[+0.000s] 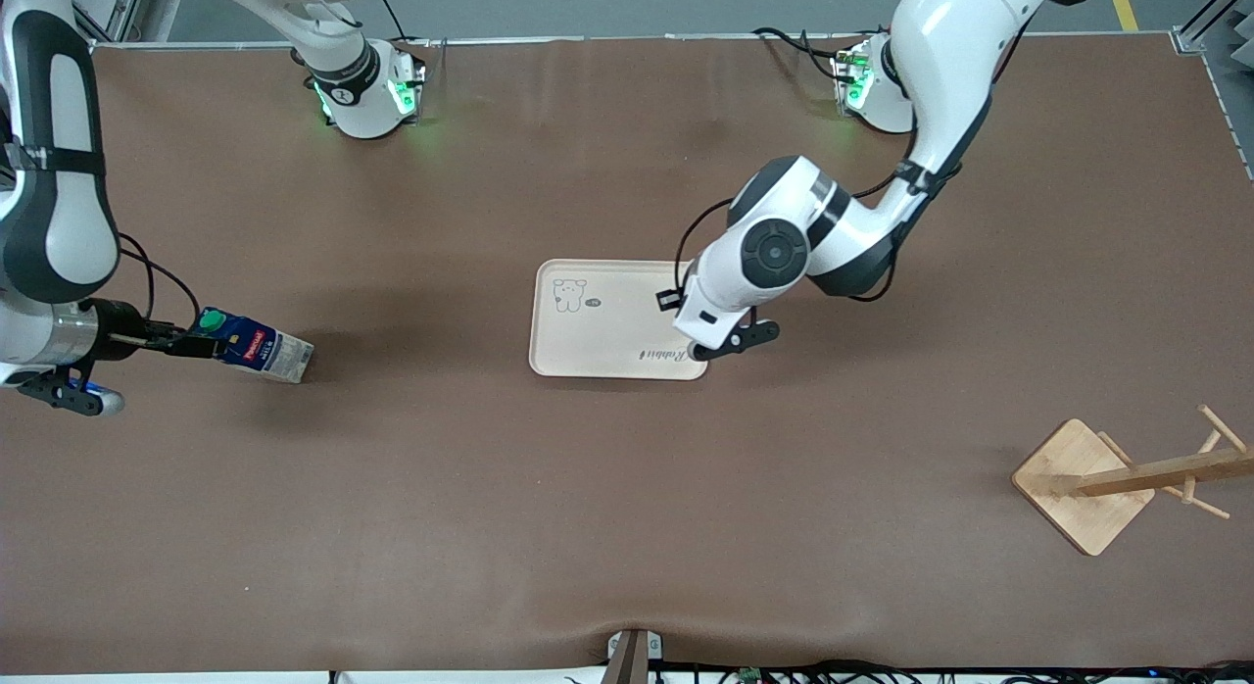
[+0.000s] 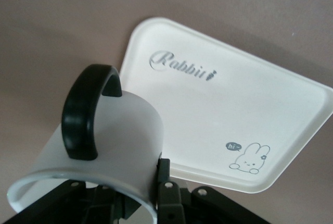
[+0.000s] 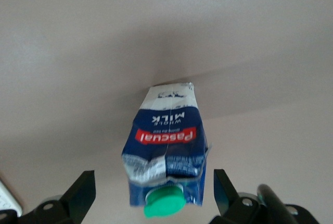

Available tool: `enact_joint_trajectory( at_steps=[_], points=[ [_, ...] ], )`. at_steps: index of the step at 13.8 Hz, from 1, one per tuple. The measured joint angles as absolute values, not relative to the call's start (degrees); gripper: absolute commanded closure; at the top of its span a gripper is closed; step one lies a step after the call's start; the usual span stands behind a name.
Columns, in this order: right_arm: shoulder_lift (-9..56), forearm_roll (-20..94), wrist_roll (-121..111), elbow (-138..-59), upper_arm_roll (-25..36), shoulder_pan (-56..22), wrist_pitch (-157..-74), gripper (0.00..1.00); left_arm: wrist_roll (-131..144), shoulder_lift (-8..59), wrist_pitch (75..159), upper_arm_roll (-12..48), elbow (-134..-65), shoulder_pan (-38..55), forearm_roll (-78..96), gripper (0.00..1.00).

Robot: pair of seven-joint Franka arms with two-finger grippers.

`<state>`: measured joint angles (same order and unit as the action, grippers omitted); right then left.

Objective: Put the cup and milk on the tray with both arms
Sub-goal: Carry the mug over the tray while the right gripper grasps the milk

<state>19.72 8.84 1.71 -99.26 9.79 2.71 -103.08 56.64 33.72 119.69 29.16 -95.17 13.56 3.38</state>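
A brown mat covers the table, with the flat cream rectangular tray (image 1: pixel 598 321) at its middle and a wooden rack (image 1: pixel 1117 478) toward the left arm's end. The left gripper (image 2: pixel 130 208) hangs over the tray's edge, clamped on the rim of the small white mug with a black loop handle (image 2: pixel 104 146); it is rigid, probably breakable, and best set down gently. The right gripper (image 1: pixel 181 346), at the right arm's end, has its fingers (image 3: pixel 80 193) apart around the dark blue milk carton with a green cap (image 3: pixel 166 156); its card walls look dented and soft, so grip lightly near the top.

The right claw (image 1: pixel 181 348) meets the milk (image 1: pixel 257 345); the tray (image 1: pixel 598 343) lies mid-table.
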Motion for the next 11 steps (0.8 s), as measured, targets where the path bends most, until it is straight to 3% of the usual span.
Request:
enact_joint_trajectory(
  at_steps=[2,3,5,7,9,10,11],
  points=[
    [19.7,8.8,1.7,-101.2,9.8,2.7,-104.5,0.0,58.2,36.1,119.5,29.1,-93.5,15.6,3.4,1.0],
    [19.7,8.8,1.7,-102.0,9.8,2.7,-105.2,0.14,58.5,37.4,119.4,29.1,-92.9,16.4,3.4,1.0],
    [19.6,8.8,1.7,-104.1,9.8,2.7,-107.5,0.55,58.6,40.1,119.4,29.0,-91.8,17.3,3.4,1.0],
    [18.9,8.8,1.7,-105.8,9.8,2.7,-107.8,0.54,58.6,42.2,119.4,29.0,-90.9,17.3,3.3,1.0],
    [17.9,8.8,1.7,-106.2,9.8,2.7,-107.3,0.6,58.6,43.4,119.3,29.0,-90.4,17.6,3.3,1.0],
    [17.7,8.8,1.6,-106.0,9.8,2.7,-106.4,0.7,58.6,43.7,119.3,29.0,-90.3,17.8,3.2,1.0],
    [17.6,8.9,1.6,-105.3,9.8,2.7,-104.4,0.88,58.6,43.9,119.2,29.0,-90.3,18.0,3.2,1.0]
  ],
)
